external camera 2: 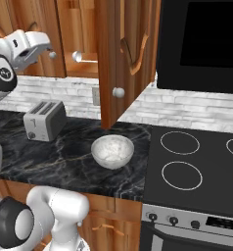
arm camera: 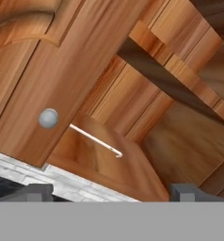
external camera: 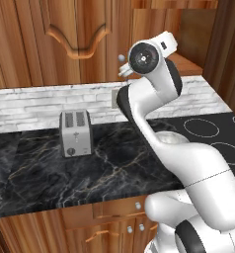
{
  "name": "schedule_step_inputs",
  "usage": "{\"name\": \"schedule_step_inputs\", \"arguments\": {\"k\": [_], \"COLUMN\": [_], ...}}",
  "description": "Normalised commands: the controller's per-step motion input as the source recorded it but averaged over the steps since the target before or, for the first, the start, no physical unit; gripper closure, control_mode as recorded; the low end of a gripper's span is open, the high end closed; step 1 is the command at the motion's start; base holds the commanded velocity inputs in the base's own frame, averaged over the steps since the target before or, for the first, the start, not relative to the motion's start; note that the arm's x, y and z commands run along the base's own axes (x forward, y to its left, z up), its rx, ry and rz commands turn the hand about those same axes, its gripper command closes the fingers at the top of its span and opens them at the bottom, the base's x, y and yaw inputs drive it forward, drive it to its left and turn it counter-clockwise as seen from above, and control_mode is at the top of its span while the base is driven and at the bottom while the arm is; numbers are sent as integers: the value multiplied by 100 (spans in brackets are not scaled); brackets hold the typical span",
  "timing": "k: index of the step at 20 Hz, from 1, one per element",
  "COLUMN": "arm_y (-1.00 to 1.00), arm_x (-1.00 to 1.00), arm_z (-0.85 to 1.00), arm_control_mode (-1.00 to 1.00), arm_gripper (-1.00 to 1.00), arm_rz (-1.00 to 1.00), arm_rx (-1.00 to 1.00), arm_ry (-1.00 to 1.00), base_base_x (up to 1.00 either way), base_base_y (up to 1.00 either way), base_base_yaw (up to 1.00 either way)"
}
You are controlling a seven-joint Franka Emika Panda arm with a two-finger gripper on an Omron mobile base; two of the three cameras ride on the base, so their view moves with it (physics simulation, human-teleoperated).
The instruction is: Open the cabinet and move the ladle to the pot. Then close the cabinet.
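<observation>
Silvery ladle point(arm camera: 96, 140) lying flat inside cabinet point(external camera 2: 123, 54), handle rightward | fingertips point(arm camera: 34, 192) apart

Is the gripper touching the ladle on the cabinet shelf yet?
Apart. In the hand view the gripper has open jaws, and bare wood separates its fingertips from the ladle lying deeper inside the cabinet.

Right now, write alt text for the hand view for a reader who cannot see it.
Inside the open reddish-brown cabinet, a slim pale ladle lies on the shelf. A closed door with a round silver knob fills the left; the tool has its two dark fingertips spread wide at the bottom.
</observation>
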Motion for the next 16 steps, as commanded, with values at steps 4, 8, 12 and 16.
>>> {"name": "schedule_step_inputs", "arguments": {"k": [4,8,12,16], "arm_y": [27,20,6,2], "arm_x": [1,7,20,30], "arm_z": [-3,-7,-13,-31], "arm_control_mode": [-100,-100,-100,-100], "arm_gripper": [-100,-100,-100,-100], "arm_rz": [0,0,0,0], "arm_rx": [0,0,0,0], "arm_ry": [0,0,0,0], "base_base_x": [0,0,0,0], "base_base_y": [0,0,0,0], "base_base_yaw": [0,0,0,0]}}
